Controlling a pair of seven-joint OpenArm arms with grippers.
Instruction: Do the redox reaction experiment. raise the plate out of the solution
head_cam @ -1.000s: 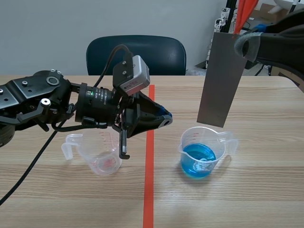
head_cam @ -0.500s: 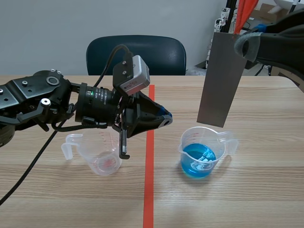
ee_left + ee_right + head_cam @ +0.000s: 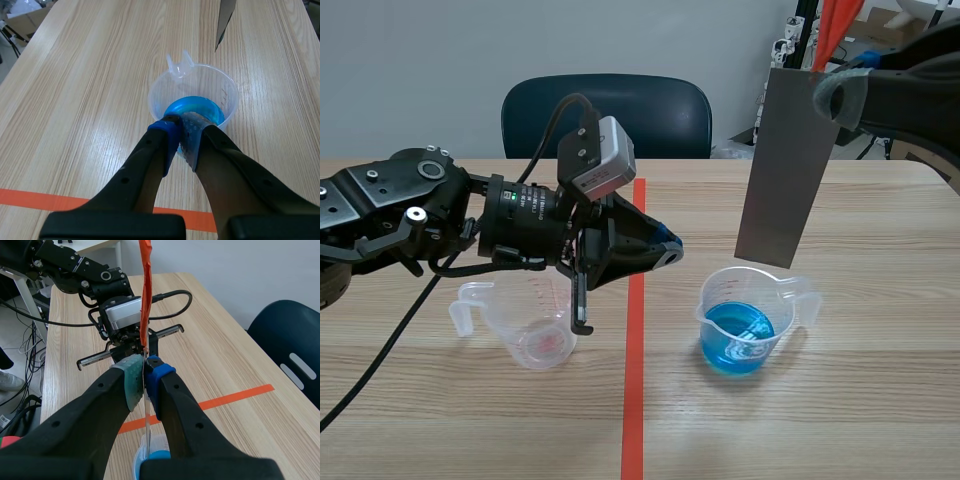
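Lift seems done: plate (image 3: 785, 165) hangs clear above beaker (image 3: 712, 300) w/ blue solution (image 3: 740, 330), at its 12 o'clock, top edge pinched in right gripper (image 3: 145, 376); left gripper (image 3: 181, 134) closed, empty. Next: hold steady.

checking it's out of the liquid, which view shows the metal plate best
Scene view: the metal plate shows nearly whole, hanging clear above the beaker. Left wrist view catches only its lower corner; right wrist view sees it edge-on in the right gripper.
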